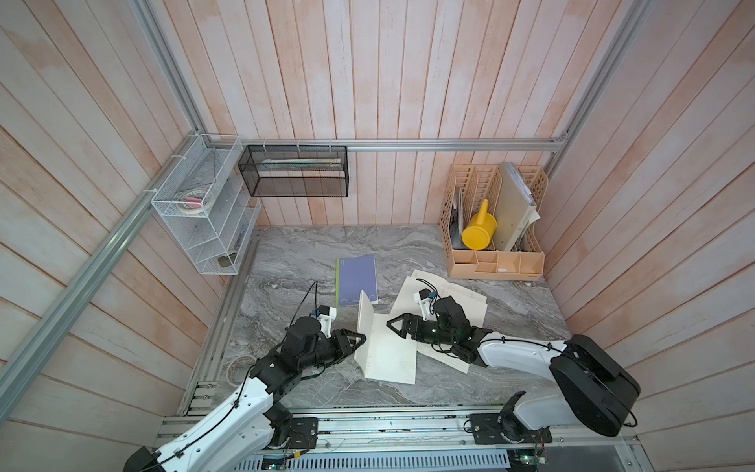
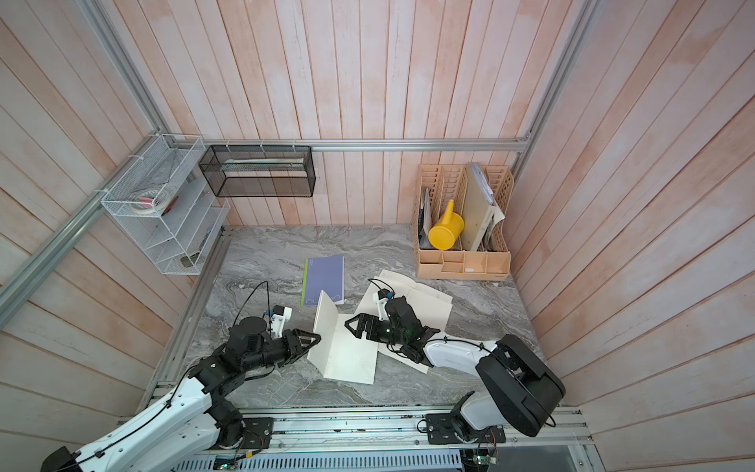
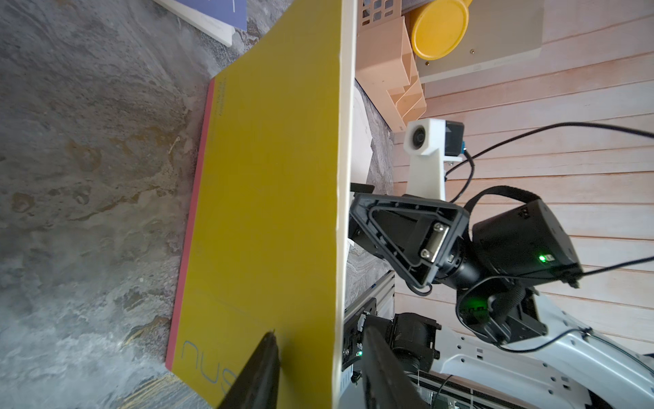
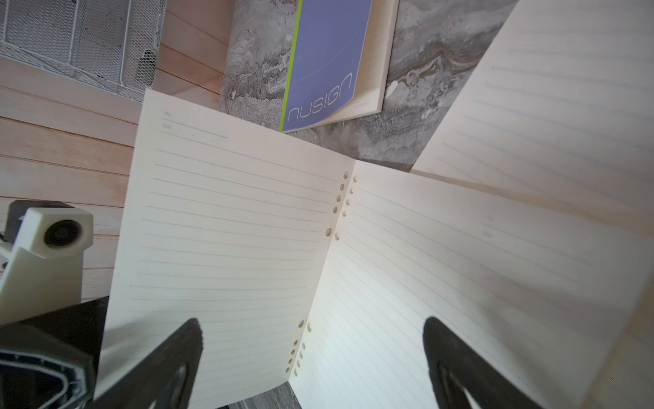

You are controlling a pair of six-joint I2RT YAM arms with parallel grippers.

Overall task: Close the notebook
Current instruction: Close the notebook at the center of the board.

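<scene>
The notebook (image 1: 390, 355) lies half open near the table's front in both top views. Its right page is flat. Its left half (image 2: 325, 323) stands almost upright and shows a yellow cover (image 3: 265, 212) with a red spine strip. My left gripper (image 1: 361, 339) straddles the upright half's free edge: one finger (image 3: 263, 357) rests on the yellow cover, the other stands apart on the page side, so the jaws are part open. My right gripper (image 1: 393, 324) hovers open over the lined pages (image 4: 230, 230) with nothing between its fingers.
A closed purple notebook (image 1: 356, 280) lies just behind. Another open lined book (image 1: 451, 296) sits under the right arm. A beige desk organizer (image 1: 494, 263) holding a yellow watering can (image 1: 478, 231) stands back right. A white wire rack (image 1: 204, 212) and a black mesh basket (image 1: 294, 171) hang on the walls.
</scene>
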